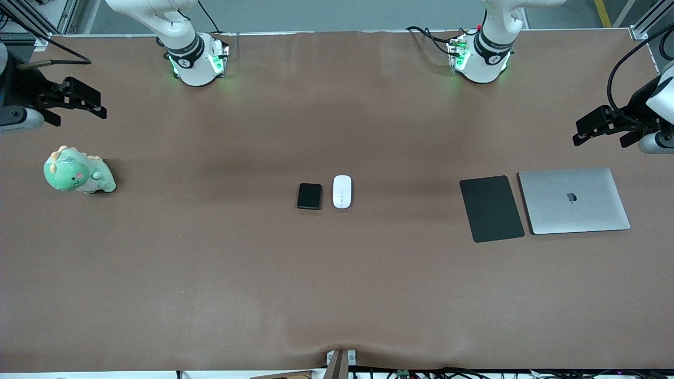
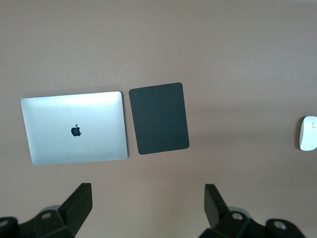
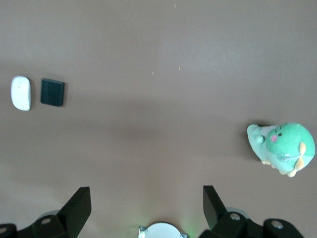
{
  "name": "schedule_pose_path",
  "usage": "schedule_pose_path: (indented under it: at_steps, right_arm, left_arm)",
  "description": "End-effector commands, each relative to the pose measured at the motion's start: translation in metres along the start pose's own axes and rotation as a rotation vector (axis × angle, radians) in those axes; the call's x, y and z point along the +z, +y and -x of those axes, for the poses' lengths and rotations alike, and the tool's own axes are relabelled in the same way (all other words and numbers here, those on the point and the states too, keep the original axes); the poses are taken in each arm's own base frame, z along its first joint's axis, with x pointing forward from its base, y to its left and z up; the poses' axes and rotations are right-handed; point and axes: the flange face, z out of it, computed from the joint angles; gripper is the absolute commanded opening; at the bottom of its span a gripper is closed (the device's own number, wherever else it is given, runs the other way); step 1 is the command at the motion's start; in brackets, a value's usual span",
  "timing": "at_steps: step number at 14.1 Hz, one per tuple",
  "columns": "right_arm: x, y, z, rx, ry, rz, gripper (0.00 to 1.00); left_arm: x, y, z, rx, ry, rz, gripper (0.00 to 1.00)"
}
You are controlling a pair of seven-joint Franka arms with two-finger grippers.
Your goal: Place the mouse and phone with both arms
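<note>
I see one mouse and one phone lying side by side, just apart, in the middle of the table, the phone toward the right arm's end. The mouse looks light, hard and glossy; I judge its rounded top slippery, so I would pinch it across its long flanks, low down. The phone is a thin, stiff slab, also glossy and probably easy to scratch; its long edges are the only real hold.

The left pincer hangs wide open and empty at the left arm's end, near one black mouse pad and one closed silver laptop. The right pincer hangs wide open and empty at the right arm's end, near one green plush toy.
</note>
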Motion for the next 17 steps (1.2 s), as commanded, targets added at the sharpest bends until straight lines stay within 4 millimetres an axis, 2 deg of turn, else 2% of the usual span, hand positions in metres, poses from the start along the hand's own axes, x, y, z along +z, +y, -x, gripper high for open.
schedule_pose_path:
  at_steps: [1,2,3,5,7,8,9,11,15,17]
  right_arm:
    - [-0.044,-0.005,0.024,-0.017,0.0,-0.016,1.0]
    - [-0.043,-0.004,0.026,-0.015,-0.024,-0.022,1.0]
    - [-0.034,0.008,0.022,0.007,-0.049,-0.035,1.0]
    - [-0.019,0.025,0.008,0.035,-0.073,-0.042,1.0]
    - [-0.024,0.046,0.002,0.064,-0.008,-0.027,1.0]
    - [-0.018,0.056,-0.008,0.072,0.011,-0.03,1.0]
    - [-0.016,0.054,-0.012,0.058,0.013,-0.022,1.0]
    - [-0.017,0.05,-0.017,0.05,0.041,-0.02,1.0]
    - [0.008,0.044,-0.038,0.037,0.01,-0.025,1.0]
    - [0.019,0.034,-0.046,0.021,-0.012,-0.017,1.0]
  left_arm:
    - [0.005,0.003,-0.006,-0.047,-0.01,0.002,1.0]
    - [0.013,0.007,-0.01,-0.052,-0.026,0.017,1.0]
    - [0.018,0.018,-0.01,-0.038,-0.033,0.023,1.0]
    - [0.028,0.067,-0.014,-0.062,-0.032,0.025,1.0]
    - [0.043,0.137,-0.011,-0.1,-0.029,0.028,1.0]
    - [0.051,0.178,-0.005,-0.113,-0.028,0.027,1.0]
    - [0.059,0.216,0.002,-0.134,-0.019,0.035,1.0]
    - [0.064,0.279,0.022,-0.178,0.01,0.037,1.0]
    - [0.087,0.419,0.092,-0.197,0.054,0.036,1.0]
    - [0.101,0.469,0.121,-0.159,0.059,0.023,1.0]
